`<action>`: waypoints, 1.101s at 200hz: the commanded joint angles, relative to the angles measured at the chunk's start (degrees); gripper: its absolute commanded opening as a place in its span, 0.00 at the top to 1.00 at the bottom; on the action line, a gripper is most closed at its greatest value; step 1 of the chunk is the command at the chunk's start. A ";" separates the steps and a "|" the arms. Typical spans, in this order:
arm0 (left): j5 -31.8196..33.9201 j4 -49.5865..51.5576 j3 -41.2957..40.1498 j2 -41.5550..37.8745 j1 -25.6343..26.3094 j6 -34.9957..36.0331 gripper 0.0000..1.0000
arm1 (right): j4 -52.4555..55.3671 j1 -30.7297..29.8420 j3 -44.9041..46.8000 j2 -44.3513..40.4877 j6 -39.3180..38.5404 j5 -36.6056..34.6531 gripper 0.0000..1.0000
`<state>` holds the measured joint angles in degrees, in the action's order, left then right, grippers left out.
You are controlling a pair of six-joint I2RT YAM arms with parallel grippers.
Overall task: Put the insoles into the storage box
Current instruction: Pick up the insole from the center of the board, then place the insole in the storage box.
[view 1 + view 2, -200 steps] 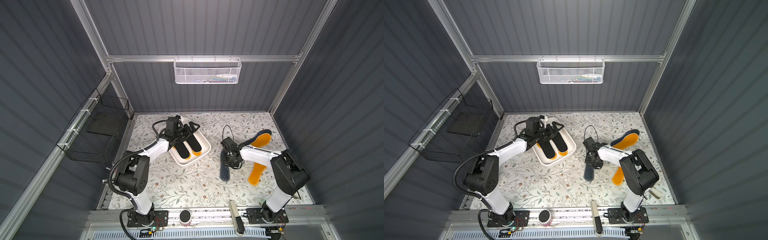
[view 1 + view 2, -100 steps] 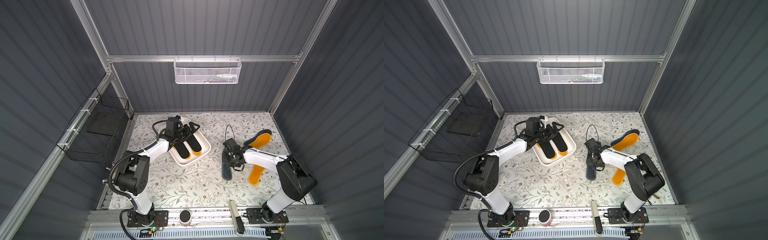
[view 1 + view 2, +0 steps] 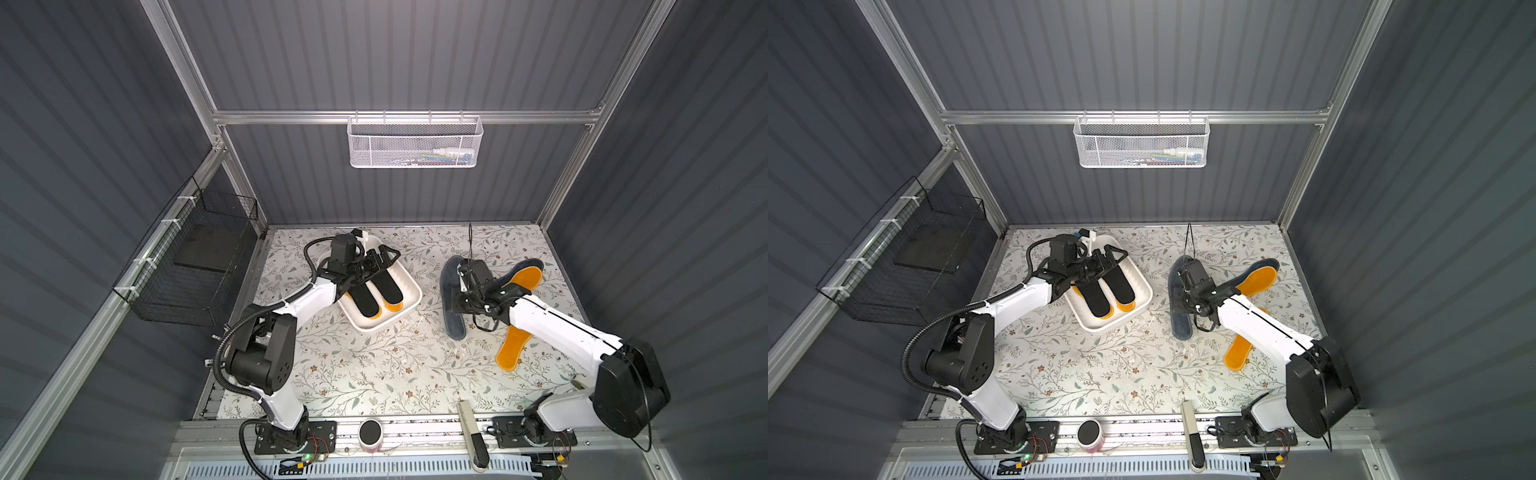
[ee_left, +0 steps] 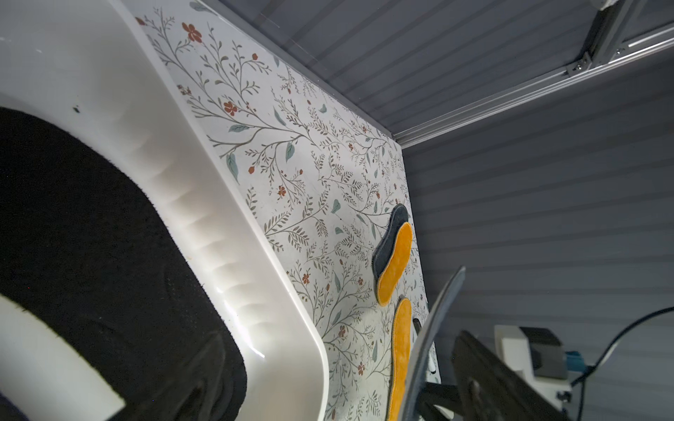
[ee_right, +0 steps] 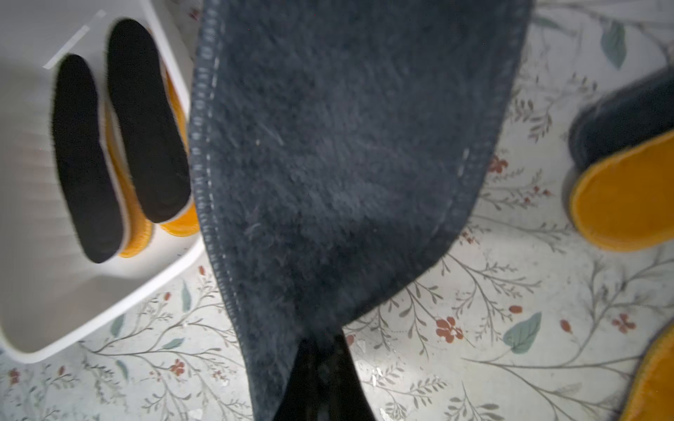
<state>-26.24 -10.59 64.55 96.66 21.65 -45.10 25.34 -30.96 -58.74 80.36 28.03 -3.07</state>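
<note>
Right gripper [image 5: 321, 361] has just clamped onto the fuzzy grey-blue insole [image 5: 346, 145] and tipped it off the floral tabletop [image 3: 374, 365], near the storage box [image 3: 403, 305]; left gripper [image 3: 386, 257] gapes over the box; I judge carry-over comes next.

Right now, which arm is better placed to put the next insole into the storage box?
Right. The right claw is shut on the grey-blue insole, held up off the table beside the storage box. The left claw hangs open over the box, holding nothing.
</note>
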 commanded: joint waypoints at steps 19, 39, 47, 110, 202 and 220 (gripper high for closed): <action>3.58 -2.14 -5.14 -10.37 1.49 10.16 0.04 | 3.46 0.19 -11.50 1.69 -5.71 7.21 0.92; 8.70 -1.41 -8.17 -15.90 1.98 13.93 0.03 | 5.45 -0.07 -17.81 4.93 -6.47 9.82 0.92; 9.81 -0.68 -8.80 -17.49 1.99 15.30 0.03 | 5.97 -0.37 -19.89 6.23 -6.79 10.23 0.92; 8.53 5.36 -9.82 -20.32 2.80 22.31 0.04 | 11.49 -3.60 -33.88 17.01 -9.00 11.46 0.93; 14.68 13.71 -5.80 -15.68 10.01 29.31 0.13 | 14.99 -6.15 -40.05 23.18 -10.62 10.18 0.91; 14.70 12.77 -5.81 -15.18 10.05 28.11 0.16 | 14.76 -6.37 -39.90 23.25 -10.62 10.28 0.91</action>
<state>-12.49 1.87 56.64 80.58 31.94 -16.93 38.96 -36.86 -97.62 103.57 18.26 7.53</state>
